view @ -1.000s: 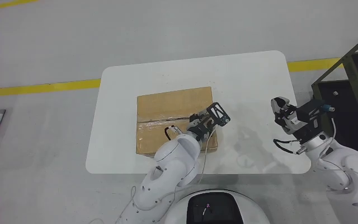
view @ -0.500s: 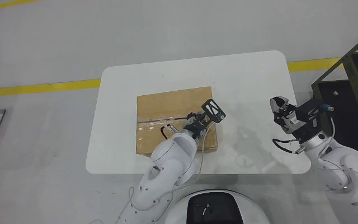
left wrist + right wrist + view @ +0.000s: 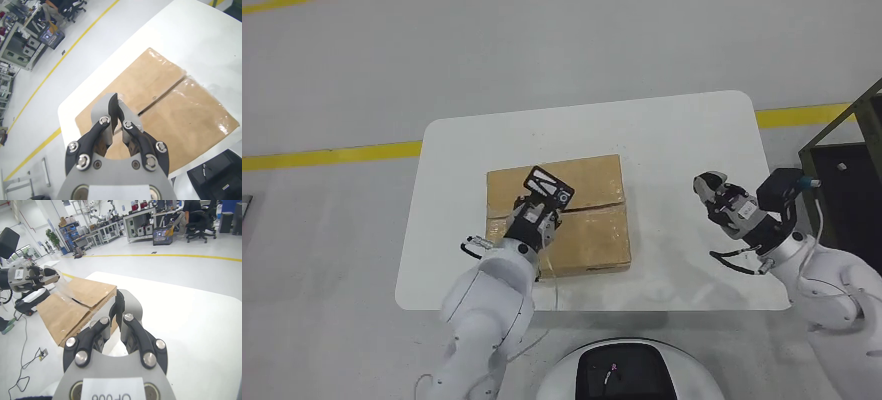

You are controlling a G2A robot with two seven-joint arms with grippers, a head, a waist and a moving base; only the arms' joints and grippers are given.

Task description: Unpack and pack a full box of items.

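Tape (image 3: 63, 286) strips off the box (image 3: 582, 215) seam: the left hand (image 3: 117, 100), pinching it, has swept leftward, likely freeing the flaps; the right hand (image 3: 118, 303) hangs closed, empty.

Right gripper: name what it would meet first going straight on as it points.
Can't be sure; depth is unclear, so whether the right gripper would meet the cardboard box or skim past over the table can't be told.

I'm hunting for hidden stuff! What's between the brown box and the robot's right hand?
Nothing. In the top view, only bare white table lies between the brown cardboard box and the right gripper.
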